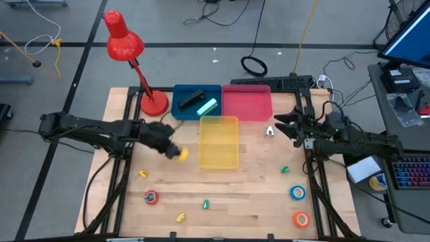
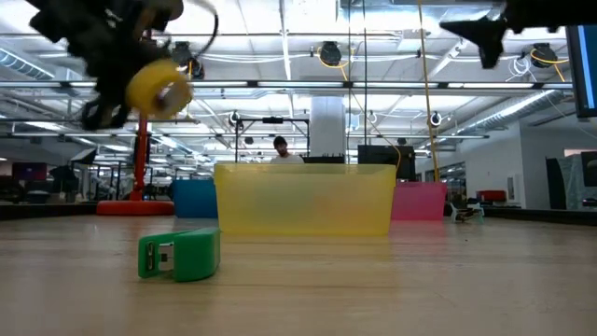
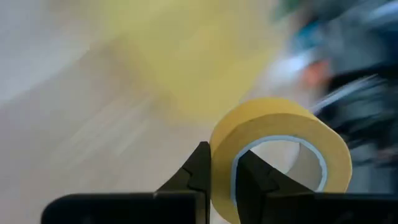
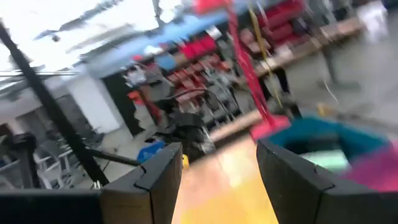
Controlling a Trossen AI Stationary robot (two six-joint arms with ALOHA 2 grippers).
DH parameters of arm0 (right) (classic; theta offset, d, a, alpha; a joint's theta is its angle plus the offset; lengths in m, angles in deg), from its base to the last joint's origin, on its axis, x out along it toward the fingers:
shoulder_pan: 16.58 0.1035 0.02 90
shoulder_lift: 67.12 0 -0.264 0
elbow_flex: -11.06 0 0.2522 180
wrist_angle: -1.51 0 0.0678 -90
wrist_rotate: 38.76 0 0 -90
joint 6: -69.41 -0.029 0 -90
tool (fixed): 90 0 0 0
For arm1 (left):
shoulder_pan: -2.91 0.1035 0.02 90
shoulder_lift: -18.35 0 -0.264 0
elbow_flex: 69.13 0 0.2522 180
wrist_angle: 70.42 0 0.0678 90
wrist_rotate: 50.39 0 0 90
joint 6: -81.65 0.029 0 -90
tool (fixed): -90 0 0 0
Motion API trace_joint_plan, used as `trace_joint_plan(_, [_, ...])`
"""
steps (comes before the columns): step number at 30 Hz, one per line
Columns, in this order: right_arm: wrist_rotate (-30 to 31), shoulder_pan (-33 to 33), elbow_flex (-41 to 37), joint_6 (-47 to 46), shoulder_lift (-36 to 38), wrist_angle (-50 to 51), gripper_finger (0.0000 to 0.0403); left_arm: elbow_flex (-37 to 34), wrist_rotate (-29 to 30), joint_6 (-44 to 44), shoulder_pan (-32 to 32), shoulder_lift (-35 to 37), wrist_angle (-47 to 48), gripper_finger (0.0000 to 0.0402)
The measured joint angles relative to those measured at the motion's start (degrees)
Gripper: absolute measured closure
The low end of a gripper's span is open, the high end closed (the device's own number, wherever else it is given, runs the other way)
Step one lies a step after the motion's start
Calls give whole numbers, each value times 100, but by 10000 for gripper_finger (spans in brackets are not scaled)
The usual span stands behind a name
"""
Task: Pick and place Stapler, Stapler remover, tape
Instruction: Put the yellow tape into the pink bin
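A yellow tape roll (image 1: 181, 154) hangs above the table just left of the yellow bin (image 1: 218, 160), with my left gripper (image 1: 173, 150) shut on it. The low view shows the roll (image 2: 159, 91) well clear of the tabletop. Red (image 1: 151, 196), blue (image 1: 297, 193) and orange (image 1: 300, 218) tape rolls lie flat on the table. A black stapler (image 1: 190, 98) and a green one (image 1: 207, 106) lie in the blue bin (image 1: 180, 107). My right gripper (image 1: 282, 124) hovers open at the right, holding nothing. My left gripper pinches the yellow roll's wall (image 3: 222, 177), with one finger (image 3: 200, 167) outside the ring and the other finger (image 3: 252, 174) inside its open centre. The fingers come from the table's left, slanting down. The roll is lifted clear of the table, its hole facing sideways.
A pink bin (image 1: 246, 102) stands right of the blue one, and a red lamp (image 1: 153, 102) at the far left. A small metal piece (image 1: 269, 131) lies near my right gripper. Small green (image 1: 206, 203) (image 1: 285, 170) and yellow (image 1: 143, 173) (image 1: 180, 217) pieces lie about the near half.
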Motion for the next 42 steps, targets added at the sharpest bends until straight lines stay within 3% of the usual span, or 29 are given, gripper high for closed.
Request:
trace_joint_plan(5, [-354, 0, 0, 735, -1108, -1510, 204, 92, 90, -68, 196, 35, -2053, 367])
trace_joint_plan(12, [-604, 27, 178, 1220, -2702, -2567, 204, 90, 88, -662, 366, -327, -3310, 367])
trace_joint_plan(22, [-577, 602, 1650, 2937, -4407, -2193, 204, 86, -116, -1349, 453, -1141, -4581, 367])
trace_joint_plan(31, [-130, 771, 2767, 3701, -5259, -1592, 182, 86, -236, -1640, 453, -1363, -4914, 367])
trace_joint_plan(42, [-98, 787, 3563, 4100, -6102, -1480, 150, 86, -271, -1700, 429, -1371, -5129, 367])
